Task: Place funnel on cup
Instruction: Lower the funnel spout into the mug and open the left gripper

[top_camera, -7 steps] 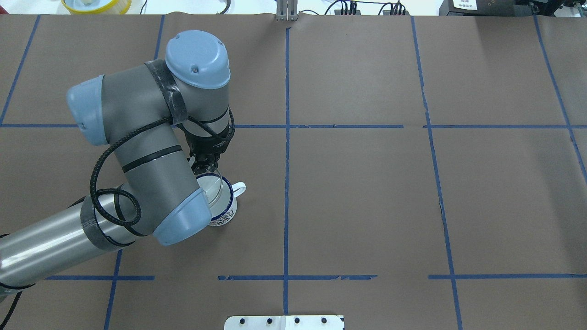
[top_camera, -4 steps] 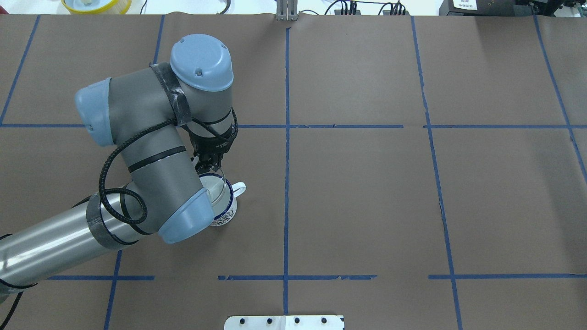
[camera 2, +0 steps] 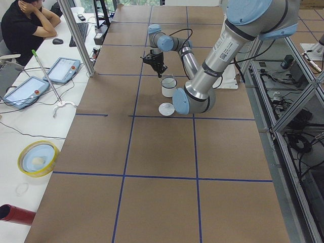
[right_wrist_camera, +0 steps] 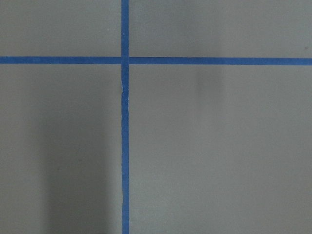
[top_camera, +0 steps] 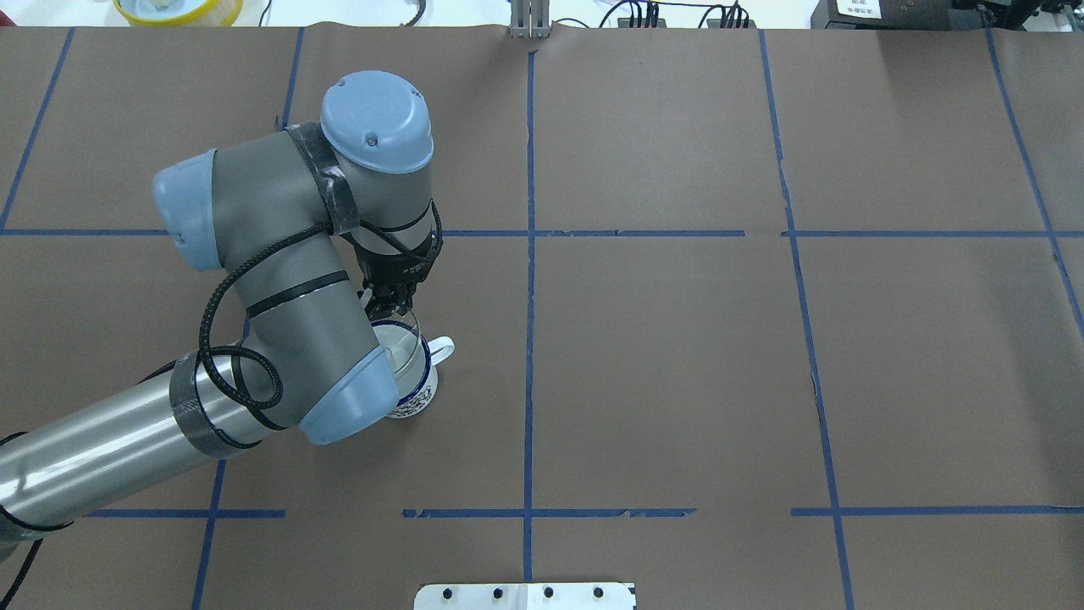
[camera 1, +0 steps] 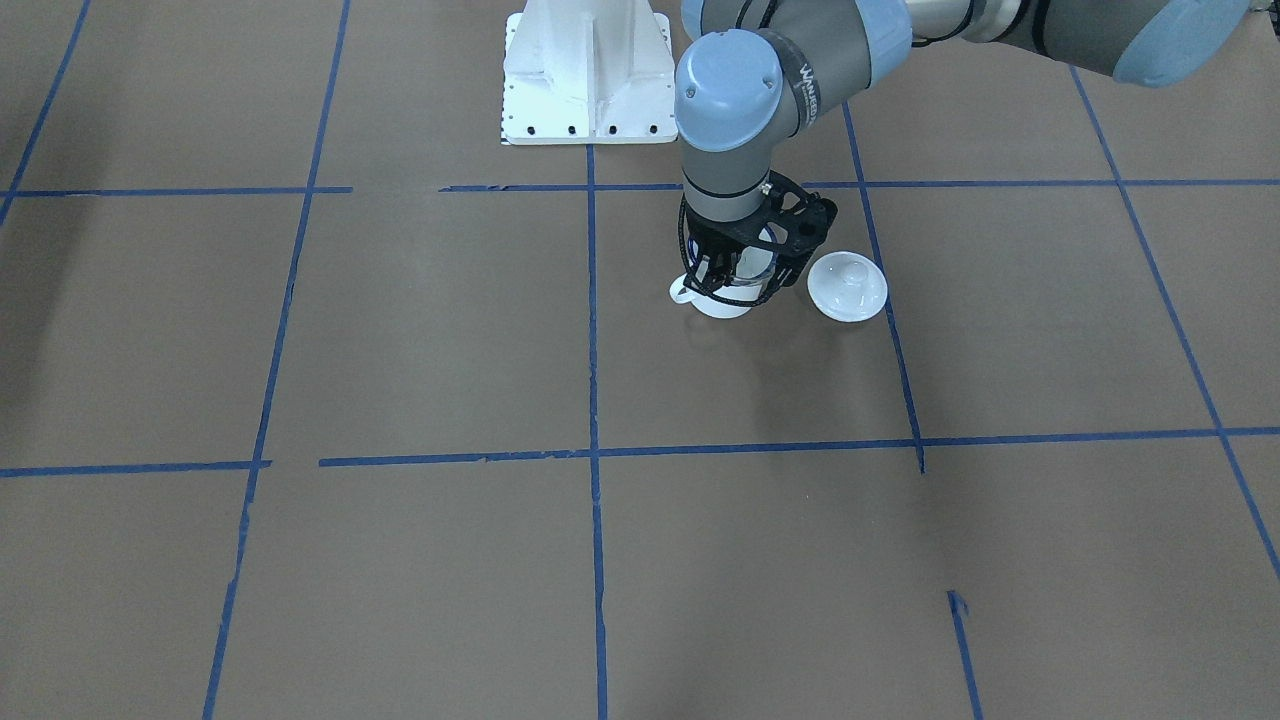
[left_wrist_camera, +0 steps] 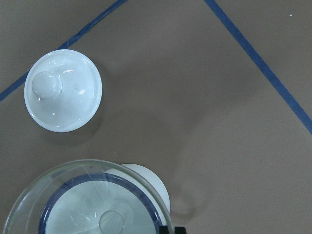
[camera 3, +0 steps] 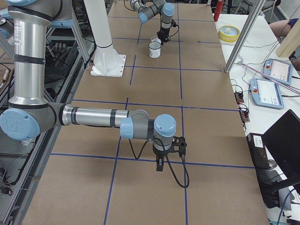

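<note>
My left claw (top_camera: 395, 303) points straight down and is clamped on the far edge of the funnel (left_wrist_camera: 90, 197), pinching its clear rim. The funnel's wide mouth faces up, directly over the cup (top_camera: 421, 388). Through the clear cone my wrist camera shows the cup's dark blue rim ringed inside the funnel's outline, nearly centred. I cannot tell whether the funnel already sits on that rim or hangs just above it. The cup stands upright on the brown surface (top_camera: 677, 356), with its small loop handle (top_camera: 441, 346) sticking out to the right. The white domed lid (left_wrist_camera: 63, 90) lies knob up just beside the cup on the left, apart from it. My right claw (camera 3: 159, 165) hangs low over the surface far off near a blue tape line (right_wrist_camera: 125, 146), and its fingers stand wide open.
</note>
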`<state>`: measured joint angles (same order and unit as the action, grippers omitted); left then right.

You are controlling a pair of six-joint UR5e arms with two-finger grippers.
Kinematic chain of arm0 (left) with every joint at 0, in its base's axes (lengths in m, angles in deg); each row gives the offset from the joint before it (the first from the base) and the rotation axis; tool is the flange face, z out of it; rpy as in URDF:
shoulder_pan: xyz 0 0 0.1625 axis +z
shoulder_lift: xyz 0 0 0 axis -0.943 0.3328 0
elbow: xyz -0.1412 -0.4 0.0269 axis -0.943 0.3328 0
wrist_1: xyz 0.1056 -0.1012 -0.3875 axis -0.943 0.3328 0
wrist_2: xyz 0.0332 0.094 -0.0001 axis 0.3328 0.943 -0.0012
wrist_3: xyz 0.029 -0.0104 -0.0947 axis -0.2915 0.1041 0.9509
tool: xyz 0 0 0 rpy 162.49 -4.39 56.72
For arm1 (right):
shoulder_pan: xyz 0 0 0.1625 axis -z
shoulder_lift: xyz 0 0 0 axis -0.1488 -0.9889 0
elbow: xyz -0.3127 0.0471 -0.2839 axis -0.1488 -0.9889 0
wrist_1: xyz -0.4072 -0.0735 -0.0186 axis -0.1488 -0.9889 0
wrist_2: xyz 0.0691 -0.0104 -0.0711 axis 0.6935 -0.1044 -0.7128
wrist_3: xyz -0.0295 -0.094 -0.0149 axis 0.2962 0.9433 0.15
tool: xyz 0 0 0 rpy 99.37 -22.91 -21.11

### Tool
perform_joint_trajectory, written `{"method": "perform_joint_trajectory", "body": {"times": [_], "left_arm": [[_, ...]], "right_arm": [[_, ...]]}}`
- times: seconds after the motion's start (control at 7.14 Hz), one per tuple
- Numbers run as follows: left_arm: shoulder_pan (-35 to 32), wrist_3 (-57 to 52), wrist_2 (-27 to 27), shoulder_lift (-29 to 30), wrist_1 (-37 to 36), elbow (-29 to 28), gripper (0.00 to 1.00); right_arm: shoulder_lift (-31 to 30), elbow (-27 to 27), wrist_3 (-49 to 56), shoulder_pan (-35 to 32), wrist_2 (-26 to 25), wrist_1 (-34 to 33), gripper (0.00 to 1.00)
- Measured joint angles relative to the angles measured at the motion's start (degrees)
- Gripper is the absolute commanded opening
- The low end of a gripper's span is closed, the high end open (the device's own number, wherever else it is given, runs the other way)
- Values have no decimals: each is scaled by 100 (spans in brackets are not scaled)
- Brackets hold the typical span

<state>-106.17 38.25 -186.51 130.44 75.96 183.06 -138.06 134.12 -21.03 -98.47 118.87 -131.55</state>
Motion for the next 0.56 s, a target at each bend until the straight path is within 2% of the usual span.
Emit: {"method": "perform_joint_trajectory", "body": {"times": [0.56], "left_arm": [[117,1,-7,-41,60,-3,0]], "right_arm": [[0,0,0,0,0,0,100]]}}
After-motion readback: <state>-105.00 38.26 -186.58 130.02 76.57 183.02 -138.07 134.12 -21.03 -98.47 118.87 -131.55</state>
